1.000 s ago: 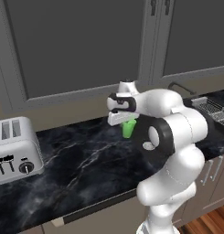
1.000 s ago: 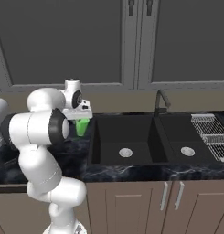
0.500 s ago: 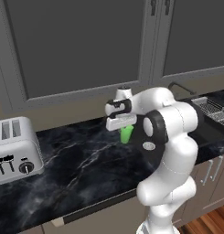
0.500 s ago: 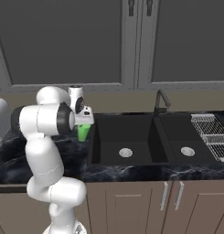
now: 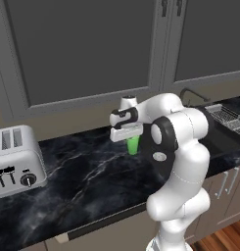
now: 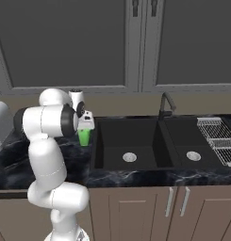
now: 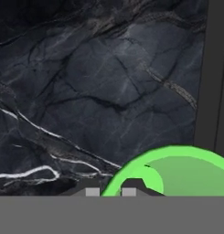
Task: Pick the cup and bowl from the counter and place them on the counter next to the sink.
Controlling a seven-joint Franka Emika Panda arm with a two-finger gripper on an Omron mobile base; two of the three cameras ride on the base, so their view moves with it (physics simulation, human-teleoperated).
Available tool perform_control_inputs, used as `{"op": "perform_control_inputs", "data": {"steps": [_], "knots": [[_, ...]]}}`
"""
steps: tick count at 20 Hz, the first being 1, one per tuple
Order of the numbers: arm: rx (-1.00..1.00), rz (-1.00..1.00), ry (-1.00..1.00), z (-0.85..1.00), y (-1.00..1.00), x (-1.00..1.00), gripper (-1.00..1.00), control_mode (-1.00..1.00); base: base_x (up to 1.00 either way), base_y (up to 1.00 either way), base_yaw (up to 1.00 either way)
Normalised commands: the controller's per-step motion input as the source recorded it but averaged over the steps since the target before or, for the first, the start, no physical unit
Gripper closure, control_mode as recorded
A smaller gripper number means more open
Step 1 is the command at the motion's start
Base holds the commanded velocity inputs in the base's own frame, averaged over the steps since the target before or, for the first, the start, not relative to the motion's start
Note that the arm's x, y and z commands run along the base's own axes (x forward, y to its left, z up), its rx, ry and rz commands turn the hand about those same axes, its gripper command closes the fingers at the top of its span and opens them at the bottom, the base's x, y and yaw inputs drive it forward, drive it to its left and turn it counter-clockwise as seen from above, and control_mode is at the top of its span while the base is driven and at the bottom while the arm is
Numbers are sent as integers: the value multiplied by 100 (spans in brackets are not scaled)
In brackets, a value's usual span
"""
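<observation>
The small green cup (image 5: 133, 145) stands upright at the counter (image 5: 82, 179) surface, just left of the sink (image 6: 131, 143). My gripper (image 5: 127, 137) points straight down over it, shut on the cup's rim. From the right, the gripper (image 6: 85, 126) sits on top of the cup (image 6: 83, 137), close to the basin's left edge. In the hand view the gripper (image 7: 111, 191) straddles the cup's near rim (image 7: 177, 152), one fingertip inside and one outside, with black veined counter (image 7: 86, 91) beyond. The bowl is out of view.
A silver toaster (image 5: 13, 159) stands at the counter's left end. The dark curved faucet (image 6: 166, 104) rises behind the double basin, and a wire rack (image 6: 216, 136) lies on its right. Grey wall cabinets (image 5: 92, 44) hang above.
The gripper has come down with the cup, from a little above the counter to counter level beside the sink. The arm's elbow has swung round.
</observation>
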Motion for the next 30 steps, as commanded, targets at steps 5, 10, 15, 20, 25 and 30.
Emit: {"op": "perform_control_inputs", "data": {"steps": [5, 10, 15, 20, 25, 30], "knots": [[0, -1, 0, -1, 1, 0, 100, -100, 0, 0, 0], [0, 0, 0, 0, 0, 0, -100, -100, 0, 0, 0], [0, 0, -2, 13, 0, -8, -100, -100, 0, 0, 0], [0, 0, -1, 76, 0, -8, -100, -100, 0, 0, 0], [0, 0, 0, 70, 0, -17, -100, -100, 0, 0, 0], [0, -3, 8, 6, -19, -67, -100, -100, 0, 0, 0]]}}
